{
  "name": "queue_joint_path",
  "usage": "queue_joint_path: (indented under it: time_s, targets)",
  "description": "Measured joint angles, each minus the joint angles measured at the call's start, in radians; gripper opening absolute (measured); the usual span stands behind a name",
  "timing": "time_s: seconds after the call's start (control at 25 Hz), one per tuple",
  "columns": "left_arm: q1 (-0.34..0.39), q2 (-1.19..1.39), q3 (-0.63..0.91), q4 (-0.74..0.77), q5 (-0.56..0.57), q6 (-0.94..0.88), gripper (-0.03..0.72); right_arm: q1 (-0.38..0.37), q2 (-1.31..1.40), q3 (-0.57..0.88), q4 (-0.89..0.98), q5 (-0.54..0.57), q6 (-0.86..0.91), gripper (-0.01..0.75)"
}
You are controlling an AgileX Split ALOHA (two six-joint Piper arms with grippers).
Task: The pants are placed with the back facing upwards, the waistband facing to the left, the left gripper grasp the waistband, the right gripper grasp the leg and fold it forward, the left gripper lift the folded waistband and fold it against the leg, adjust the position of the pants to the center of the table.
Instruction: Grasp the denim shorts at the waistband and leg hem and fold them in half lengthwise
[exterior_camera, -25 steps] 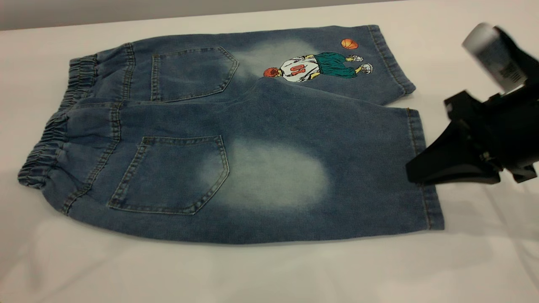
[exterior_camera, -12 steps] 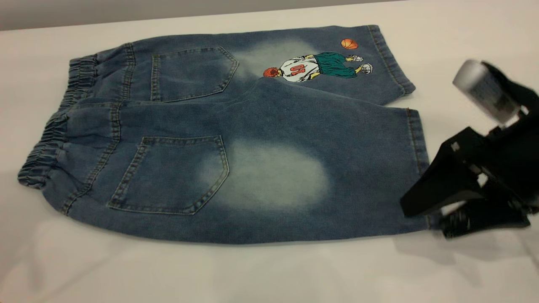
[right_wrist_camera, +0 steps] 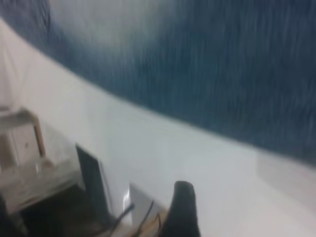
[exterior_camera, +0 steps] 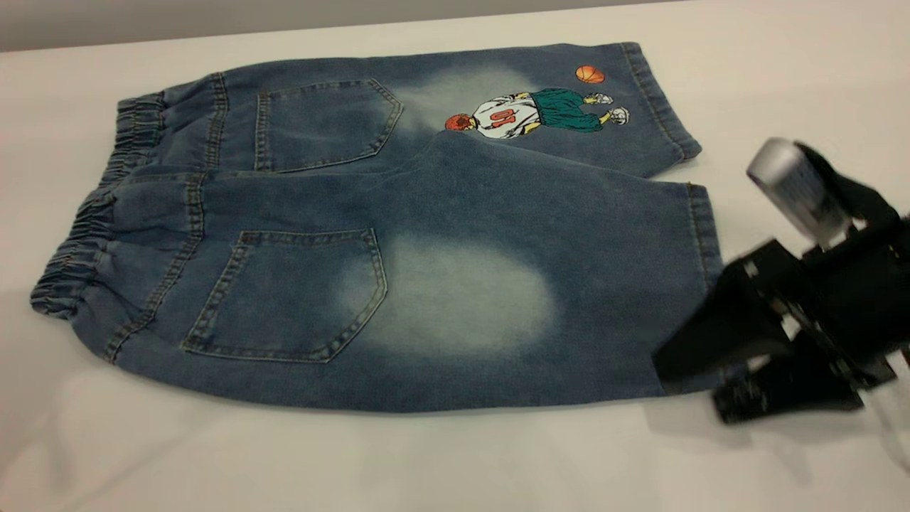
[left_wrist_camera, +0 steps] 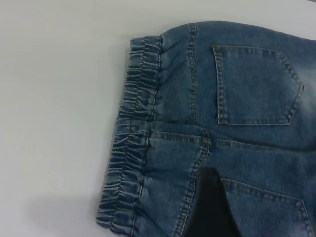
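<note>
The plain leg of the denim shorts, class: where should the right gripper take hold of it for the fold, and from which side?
Probably the near corner of the leg's stitched hem, coming in from the right. The hem is an open flat edge on the table, so a finger could slip underneath. The right gripper, open, is already at that corner.

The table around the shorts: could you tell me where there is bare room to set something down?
The table is bare along the near edge below the pants, to the left beyond the waistband, and at far right past the printed leg. It is crowded at the plain leg, where the right gripper sits open at the hem corner.
</note>
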Motion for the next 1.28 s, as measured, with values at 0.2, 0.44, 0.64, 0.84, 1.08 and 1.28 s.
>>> queue_joint_path:
  time_s: [0.2,0.44,0.64,0.84,1.08,1.28]
  targets:
    - [0.0,0.0,0.0,0.0,0.0,0.0,0.454,0.0,-0.001,-0.033,0.025,-0.037,-0.01,0.549]
    - [0.0,0.0,0.0,0.0,-0.01,0.0,0.454,0.0,-0.002,-0.032,0.057,-0.045,-0.065,0.524]
    - [0.0,0.0,0.0,0.0,-0.021,0.0,0.454,-0.001,0.001,-0.032,0.141,-0.012,-0.07,0.487]
    - [0.0,0.0,0.0,0.0,-0.02,0.0,0.454,-0.003,0.001,-0.032,0.179,0.066,-0.07,0.486]
    - [0.0,0.0,0.0,0.0,-0.02,0.0,0.454,-0.003,0.001,-0.032,0.176,0.125,-0.069,0.486]
    - [0.0,0.0,0.0,0.0,-0.02,0.0,0.454,-0.003,0.0,-0.032,0.168,0.065,-0.069,0.486]
